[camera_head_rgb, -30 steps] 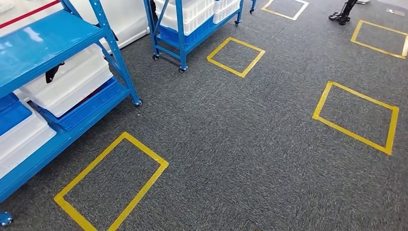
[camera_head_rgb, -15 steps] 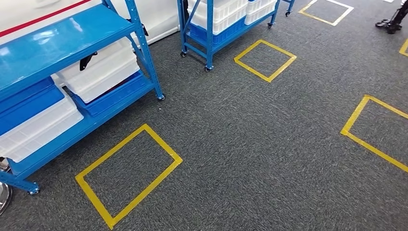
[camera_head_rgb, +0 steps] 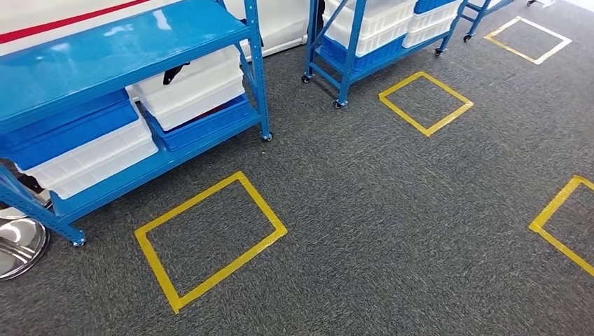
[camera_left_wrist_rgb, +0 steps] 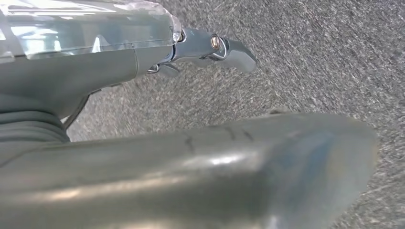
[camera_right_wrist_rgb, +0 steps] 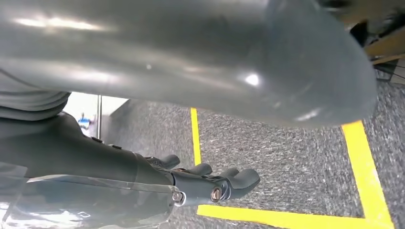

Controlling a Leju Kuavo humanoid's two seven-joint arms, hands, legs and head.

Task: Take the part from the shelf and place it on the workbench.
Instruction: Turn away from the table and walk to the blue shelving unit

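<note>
Head view is showing you facing the blue steel shelf (camera_head_rgb: 140, 42) with both hands, left hand (camera_left_wrist_rgb: 200, 47) and right hand (camera_right_wrist_rgb: 205, 183), hanging loosely open and holding nothing, so be squaring up inside the yellow tape rectangle (camera_head_rgb: 210, 241) before reaching.

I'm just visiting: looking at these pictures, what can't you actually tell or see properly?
- The part: head view, a dark thing on the white bin is too small to identify.
- Bin contents: head view, hidden by the shelf deck and stacked bins.
- Round metal object: cut off by the picture's left edge.
- Left hand: left wrist view, mostly hidden behind its thumb.
- Right hand: right wrist view, its thumb covers much of the floor.
</note>
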